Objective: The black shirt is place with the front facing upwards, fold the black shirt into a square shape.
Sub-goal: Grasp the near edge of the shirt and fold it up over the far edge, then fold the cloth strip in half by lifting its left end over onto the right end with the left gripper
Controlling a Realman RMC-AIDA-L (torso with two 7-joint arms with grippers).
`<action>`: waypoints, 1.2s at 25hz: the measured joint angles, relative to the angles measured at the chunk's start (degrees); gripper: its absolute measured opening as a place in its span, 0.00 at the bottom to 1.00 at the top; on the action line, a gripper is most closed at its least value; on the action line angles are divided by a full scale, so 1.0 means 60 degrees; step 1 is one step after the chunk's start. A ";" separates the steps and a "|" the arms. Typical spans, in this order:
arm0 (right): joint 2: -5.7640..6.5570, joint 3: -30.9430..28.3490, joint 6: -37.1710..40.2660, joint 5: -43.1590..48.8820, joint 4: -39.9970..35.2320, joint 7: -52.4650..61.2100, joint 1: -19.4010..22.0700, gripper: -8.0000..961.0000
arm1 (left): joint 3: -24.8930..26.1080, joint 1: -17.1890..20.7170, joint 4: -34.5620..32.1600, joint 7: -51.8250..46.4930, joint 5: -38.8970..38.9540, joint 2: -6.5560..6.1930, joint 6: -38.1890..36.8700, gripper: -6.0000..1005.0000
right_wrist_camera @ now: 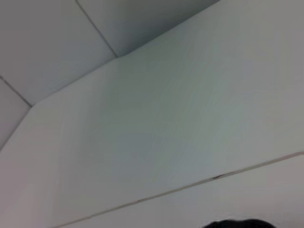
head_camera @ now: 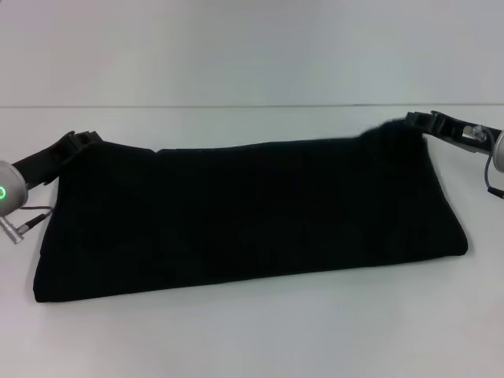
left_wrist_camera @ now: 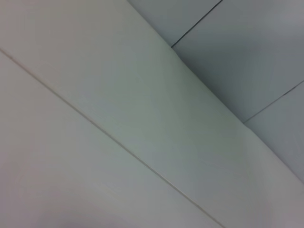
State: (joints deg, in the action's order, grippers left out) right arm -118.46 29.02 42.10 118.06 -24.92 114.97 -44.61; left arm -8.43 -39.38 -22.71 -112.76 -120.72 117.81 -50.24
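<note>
1. Black cloth fills the middle of the white table (head_camera: pixel 252 346): the black shirt (head_camera: pixel 252 216) lies as a long flat band running left to right, apparently already doubled over once, with a tidy near edge. No lettering shows on the upper face.

2. Left gripper (head_camera: pixel 88 140) sits at the band's far-left corner, touching the cloth edge. Can't tell if its fingers are closed on fabric or just resting beside it; black on black hides the tips.

3. Right gripper (head_camera: pixel 419 122) is at the far-right corner, where the cloth rises in a small peak toward it. That lifted point suggests it has hold of the corner, but the finger gap isn't visible, so I can't tell for sure.

4. Why both are at the far corners: probably to control both ends of the long edge at once, keeping it straight while the cloth is laid or pulled.

5. Wrist views show only pale wall and table seams, plus a sliver of black cloth (right_wrist_camera: pixel 240 223) at the edge of the right wrist view; no fingers seen.

6. Judgement: one lengthwise fold looks done; the band is still far wider than deep, so folding the ends toward the middle remains before it's square.

7. Risk: soft cloth may slide or bunch if the corners move unevenly.
</note>
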 joint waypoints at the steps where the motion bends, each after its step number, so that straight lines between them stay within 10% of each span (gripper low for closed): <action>1: -0.0026 -0.0009 -0.0102 -0.0063 0.0004 -0.0019 0.0031 0.19 | 0.0009 -0.0005 0.0045 0.0228 0.0153 0.0086 0.0206 0.18; 13: 0.0165 -0.0088 0.1518 -0.2043 -0.0006 -0.1485 0.1064 0.67 | 0.0034 0.0420 0.0228 0.0276 0.0453 -0.0097 -0.0036 0.59; 22: 0.0450 0.0303 0.5761 -0.1851 -0.0052 -0.6026 0.1745 0.81 | -0.0306 0.1652 0.0271 -0.1448 0.0400 -0.1350 -0.2484 0.68; 26: 0.0207 0.0776 0.6382 -0.1109 -0.0107 -0.7717 0.1795 0.81 | -0.1225 0.2225 0.0125 -0.2776 0.0315 -0.1961 -0.4492 0.79; 30: -0.0135 0.1051 0.6308 -0.0606 -0.0122 -0.8976 0.1799 0.81 | -0.1476 0.2732 -0.0541 -0.3924 -0.0065 -0.2060 -0.6089 0.89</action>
State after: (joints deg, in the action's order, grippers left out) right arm -119.27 35.33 79.94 114.42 -25.66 61.11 -33.81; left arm -17.28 -22.99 -25.96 -136.30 -121.11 105.45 -86.77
